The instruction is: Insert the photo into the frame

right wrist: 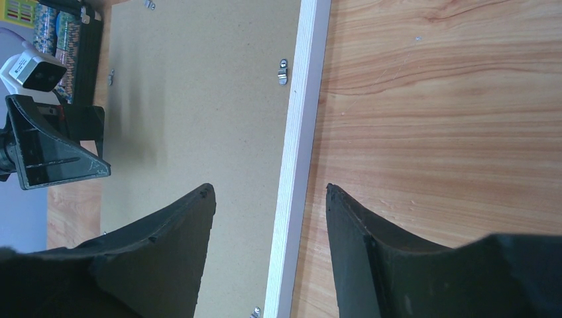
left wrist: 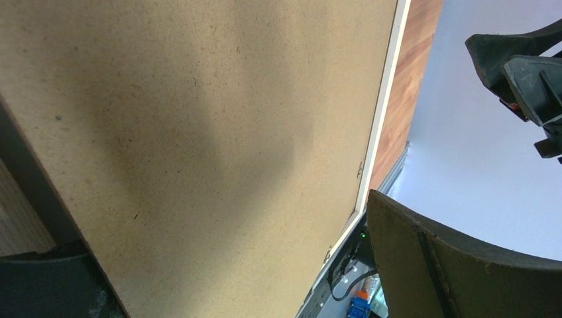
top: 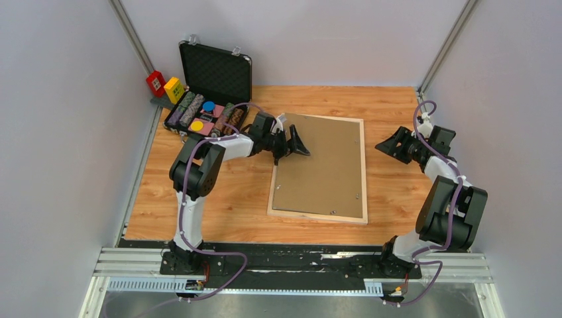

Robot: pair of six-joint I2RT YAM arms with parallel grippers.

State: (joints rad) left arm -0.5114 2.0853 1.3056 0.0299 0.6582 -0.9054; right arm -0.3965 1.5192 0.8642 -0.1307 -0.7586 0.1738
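Note:
The frame (top: 364, 173) of pale wood lies flat on the table with a plain brown backing board (top: 323, 165) filling it. The photo is not in view. My left gripper (top: 290, 144) is open over the board's left side; the left wrist view shows the board (left wrist: 199, 132) and the frame's pale edge (left wrist: 384, 119) between its spread fingers (left wrist: 464, 265). My right gripper (top: 392, 147) is open and empty just right of the frame. In the right wrist view its fingertips (right wrist: 209, 195) straddle the frame's right edge (right wrist: 298, 132) from above.
An open black case (top: 215, 73) with poker chips stands at the back left, close to my left arm. A red block (top: 156, 83) and a yellow block (top: 173, 88) sit beside it. Small metal clips (right wrist: 282, 71) line the frame's inner edge. Walls close in on both sides.

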